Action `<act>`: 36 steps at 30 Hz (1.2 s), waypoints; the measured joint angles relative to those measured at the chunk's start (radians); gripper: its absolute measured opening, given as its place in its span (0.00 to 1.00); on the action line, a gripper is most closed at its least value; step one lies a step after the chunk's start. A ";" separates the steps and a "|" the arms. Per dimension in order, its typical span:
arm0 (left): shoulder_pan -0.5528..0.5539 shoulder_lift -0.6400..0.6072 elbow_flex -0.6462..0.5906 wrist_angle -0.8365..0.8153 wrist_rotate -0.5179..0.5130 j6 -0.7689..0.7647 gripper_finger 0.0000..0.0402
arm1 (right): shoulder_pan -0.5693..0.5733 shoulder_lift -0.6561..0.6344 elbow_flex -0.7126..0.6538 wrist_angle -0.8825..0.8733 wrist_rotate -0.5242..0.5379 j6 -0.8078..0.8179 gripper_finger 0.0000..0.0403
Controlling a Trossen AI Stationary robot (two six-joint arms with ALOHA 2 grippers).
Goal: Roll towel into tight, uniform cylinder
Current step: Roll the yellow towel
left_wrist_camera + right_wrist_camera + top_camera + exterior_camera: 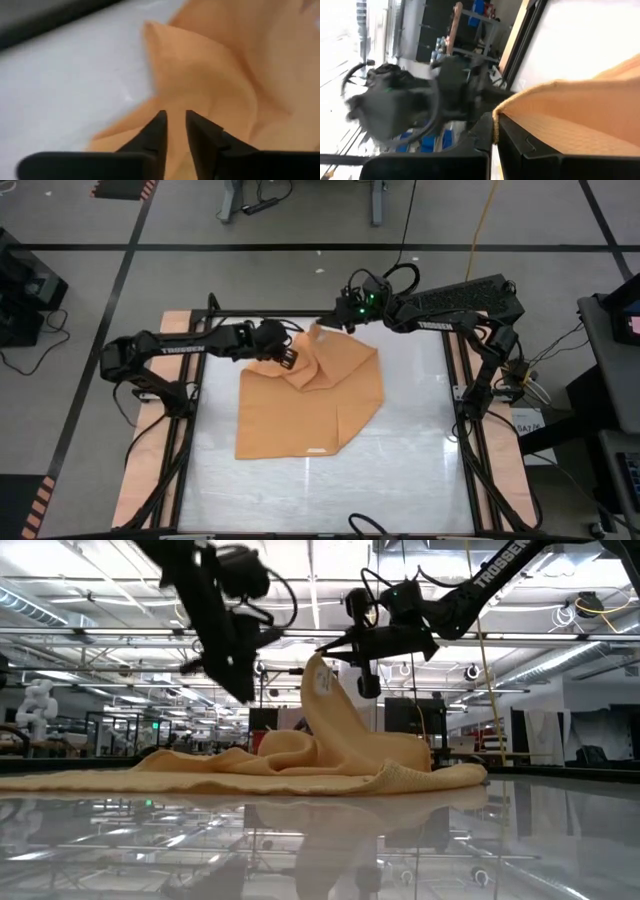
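Glossy white table [400,450] bears the towel [300,405], right gripper [322,327] pinching its raised corner, left gripper [290,358] nearly closed, empty.

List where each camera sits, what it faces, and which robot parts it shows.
High: overhead, straight down on the table; both arms, towel.
Low: table height, facing the room; both arms from above, right claw lifting a towel corner.
Left wrist: on the left arm, past the left claw, onto cloth.
Right wrist: on the right arm; right claw pinching the towel edge, left arm beyond.
Shared: all four show the towel.
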 joint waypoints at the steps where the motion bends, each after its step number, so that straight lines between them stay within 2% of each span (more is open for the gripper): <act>1: 0.018 -0.002 -0.033 0.056 0.028 0.013 0.24 | -0.002 0.000 0.000 -0.005 -0.014 0.000 0.02; 5: 0.095 0.000 -0.121 0.288 0.114 0.220 0.41 | -0.009 0.000 0.000 -0.012 -0.027 -0.007 0.02; 9: 0.181 0.071 -0.138 0.358 0.185 0.301 0.58 | -0.013 0.000 0.000 -0.030 -0.040 -0.019 0.02; 13: 0.242 0.156 -0.135 0.476 0.362 0.360 0.61 | -0.014 0.000 0.000 -0.053 -0.038 -0.010 0.02; 16: 0.255 0.205 -0.135 0.549 0.413 0.343 0.57 | -0.014 0.000 0.000 -0.093 -0.033 -0.019 0.02; 19: 0.266 0.228 -0.135 0.594 0.451 0.329 0.47 | -0.014 0.000 0.000 -0.114 -0.033 -0.025 0.02; 21: 0.265 0.234 -0.135 0.590 0.450 0.328 0.37 | -0.014 0.000 0.000 -0.120 -0.029 -0.025 0.02; 25: 0.264 0.224 -0.129 0.602 0.445 0.292 0.09 | -0.014 0.000 0.000 -0.157 0.018 -0.038 0.02; 26: 0.265 0.215 -0.123 0.603 0.445 0.279 0.05 | -0.014 0.000 0.000 -0.174 0.032 -0.044 0.02; 33: 0.250 0.108 -0.058 0.603 0.426 0.237 0.01 | -0.008 0.001 -0.001 -0.336 0.161 -0.088 0.02; 36: 0.214 0.060 -0.028 0.545 0.400 0.312 0.01 | -0.001 0.001 -0.001 -0.323 0.178 -0.082 0.02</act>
